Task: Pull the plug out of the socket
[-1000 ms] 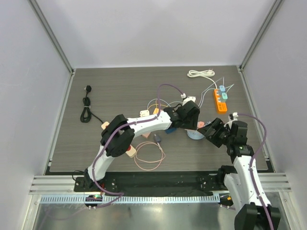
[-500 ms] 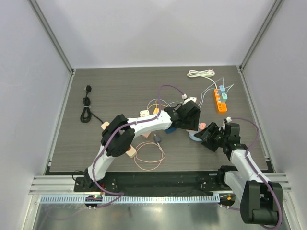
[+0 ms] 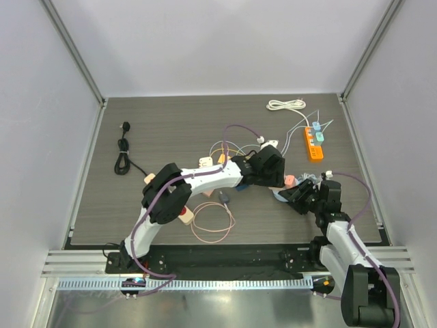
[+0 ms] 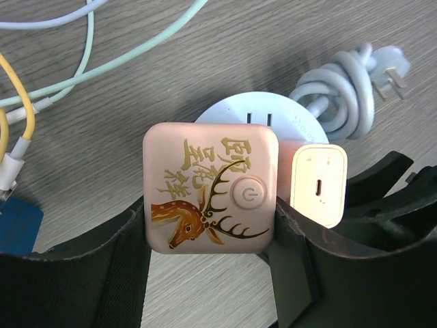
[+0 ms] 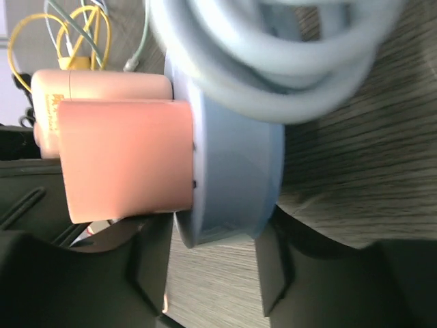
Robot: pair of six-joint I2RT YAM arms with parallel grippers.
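Over at 4 o'clock on the table (image 3: 157, 130), the deer-print plug (image 4: 210, 191) is being pinched by the left gripper (image 4: 212, 229), still seated in the round socket (image 5: 232, 171), whose rim is being squeezed by the right gripper (image 5: 212, 256), probably so it's being anchored for the pull.
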